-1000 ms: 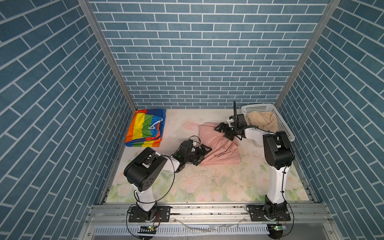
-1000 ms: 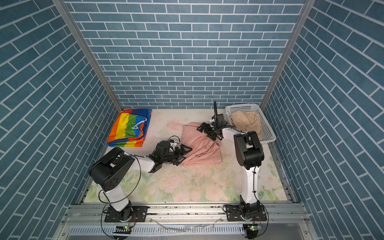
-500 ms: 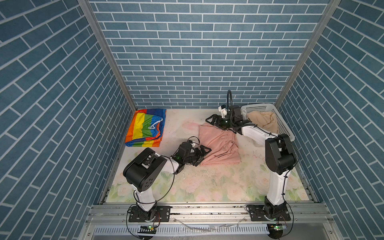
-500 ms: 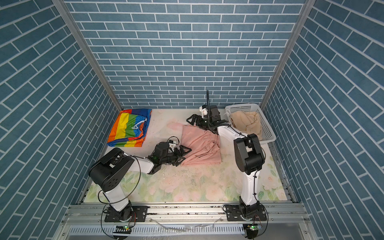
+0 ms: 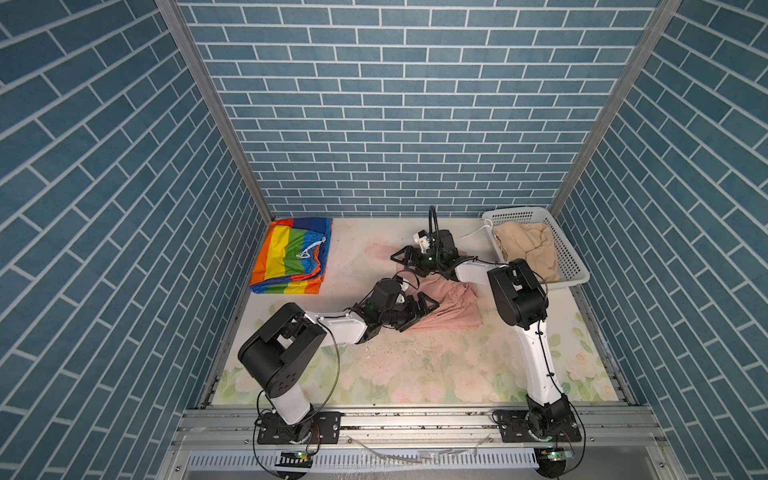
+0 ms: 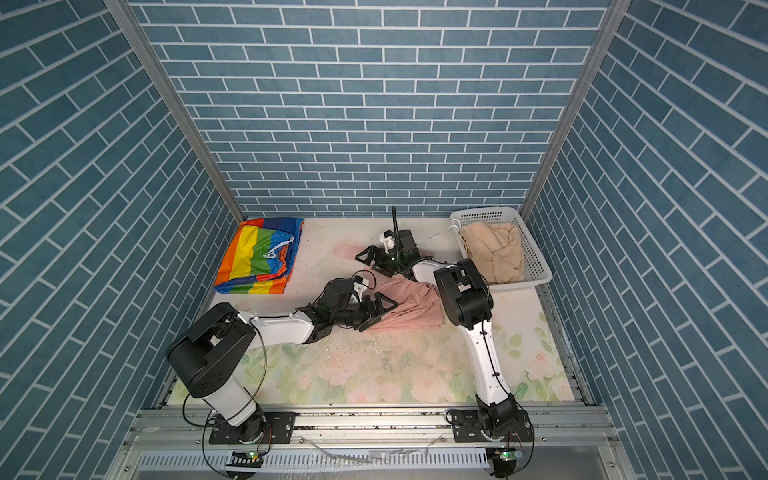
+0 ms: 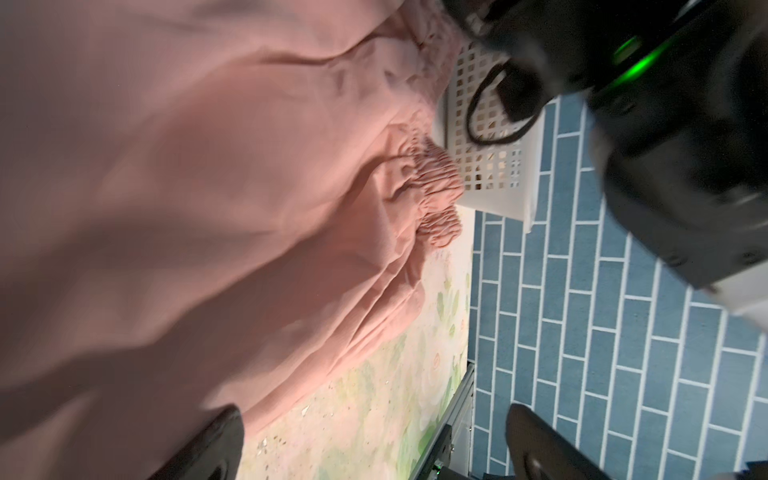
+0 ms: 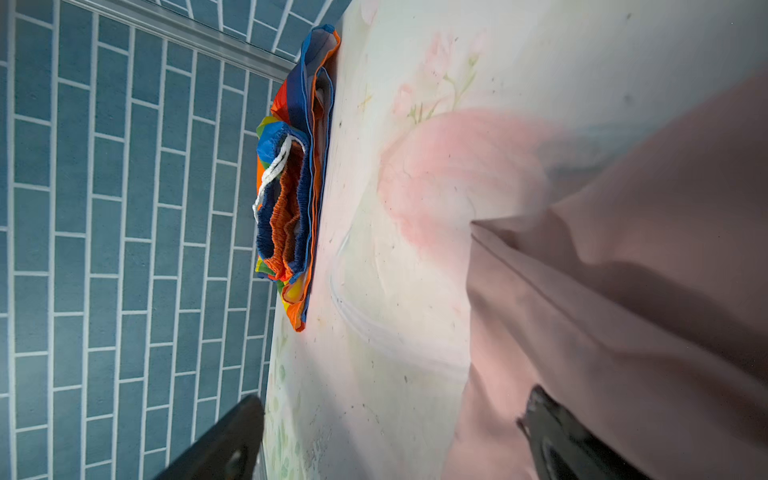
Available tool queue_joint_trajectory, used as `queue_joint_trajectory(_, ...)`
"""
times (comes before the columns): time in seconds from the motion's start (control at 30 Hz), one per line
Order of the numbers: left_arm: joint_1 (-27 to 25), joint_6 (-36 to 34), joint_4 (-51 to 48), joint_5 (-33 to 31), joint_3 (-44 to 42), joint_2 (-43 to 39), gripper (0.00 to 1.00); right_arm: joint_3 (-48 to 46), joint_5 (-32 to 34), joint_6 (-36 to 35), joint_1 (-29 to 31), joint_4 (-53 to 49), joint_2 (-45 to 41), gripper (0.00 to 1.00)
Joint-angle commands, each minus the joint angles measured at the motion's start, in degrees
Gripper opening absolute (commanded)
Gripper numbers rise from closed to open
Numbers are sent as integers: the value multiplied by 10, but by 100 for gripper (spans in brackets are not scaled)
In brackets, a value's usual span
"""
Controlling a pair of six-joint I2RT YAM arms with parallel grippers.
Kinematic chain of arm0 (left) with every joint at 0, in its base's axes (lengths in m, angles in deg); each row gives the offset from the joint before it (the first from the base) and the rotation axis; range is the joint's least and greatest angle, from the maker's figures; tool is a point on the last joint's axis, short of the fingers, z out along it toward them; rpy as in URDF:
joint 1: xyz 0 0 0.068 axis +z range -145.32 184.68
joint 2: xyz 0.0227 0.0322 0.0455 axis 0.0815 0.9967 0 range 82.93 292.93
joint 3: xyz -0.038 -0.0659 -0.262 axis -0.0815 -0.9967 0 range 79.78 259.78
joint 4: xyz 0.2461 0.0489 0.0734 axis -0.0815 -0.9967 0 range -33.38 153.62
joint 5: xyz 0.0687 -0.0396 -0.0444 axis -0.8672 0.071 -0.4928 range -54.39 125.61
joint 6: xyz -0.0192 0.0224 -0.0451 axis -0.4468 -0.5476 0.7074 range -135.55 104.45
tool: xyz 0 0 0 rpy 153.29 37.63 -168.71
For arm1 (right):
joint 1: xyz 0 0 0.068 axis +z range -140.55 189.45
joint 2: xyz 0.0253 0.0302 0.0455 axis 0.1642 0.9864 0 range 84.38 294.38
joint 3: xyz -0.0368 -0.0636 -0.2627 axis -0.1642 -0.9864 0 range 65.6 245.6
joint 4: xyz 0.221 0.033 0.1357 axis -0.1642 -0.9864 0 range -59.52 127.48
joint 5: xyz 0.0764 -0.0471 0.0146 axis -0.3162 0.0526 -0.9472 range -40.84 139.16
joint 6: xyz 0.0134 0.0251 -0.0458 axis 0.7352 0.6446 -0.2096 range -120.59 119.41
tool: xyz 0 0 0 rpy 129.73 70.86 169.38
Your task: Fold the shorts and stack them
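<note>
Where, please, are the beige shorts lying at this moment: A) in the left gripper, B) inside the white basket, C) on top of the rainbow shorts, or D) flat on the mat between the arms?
B: both top views show the beige shorts bunched inside the white basket.

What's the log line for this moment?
left gripper open at pink shorts | right gripper open beside them | rainbow shorts folded, back left | beige shorts in basket
</note>
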State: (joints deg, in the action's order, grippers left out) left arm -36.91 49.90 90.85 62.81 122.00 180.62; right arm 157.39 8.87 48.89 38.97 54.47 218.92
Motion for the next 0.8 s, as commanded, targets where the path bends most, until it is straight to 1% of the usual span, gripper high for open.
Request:
queue_joint_trajectory(0.0, -3, -15, -2, -6, -19, 24, 100, 30, -15, -20, -10, -8, 22, 98)
queue_joint_trajectory(0.1, -4, -19, 3, -6, -38, 39, 100, 50, -20, -34, -20, -22, 44, 98)
queue_joint_trajectory(0.27, -5, 6, 51, 0, -75, 61, 100, 102, -34, -53, -31, -51, 88, 99)
queue_joint_trajectory(0.37, -4, -15, 27, 7, -70, 44, 99, 143, -41, -62, -38, -84, 86, 99)
queue_joint_trajectory(0.43, -3, -71, -46, 0, -38, 13, 100, 168, -39, -75, -43, -121, 66, 99)
queue_joint_trajectory(0.53, -3, -183, -207, -44, 40, -50, 100, 192, -21, -115, -47, -191, 11, 98)
queue_joint_trajectory(0.63, -3, -299, -356, -121, 124, -96, 100, 175, -4, -136, -59, -230, -56, 99)
queue_joint_trajectory(0.67, -2, -339, -396, -159, 151, -103, 100, 157, 4, -138, -66, -234, -82, 99)
queue_joint_trajectory(0.73, 3, -394, -457, -221, 196, -104, 100, 113, 23, -139, -80, -243, -141, 98)
queue_joint_trajectory(0.77, 8, -416, -485, -242, 222, -94, 100, 91, 32, -144, -88, -254, -165, 98)
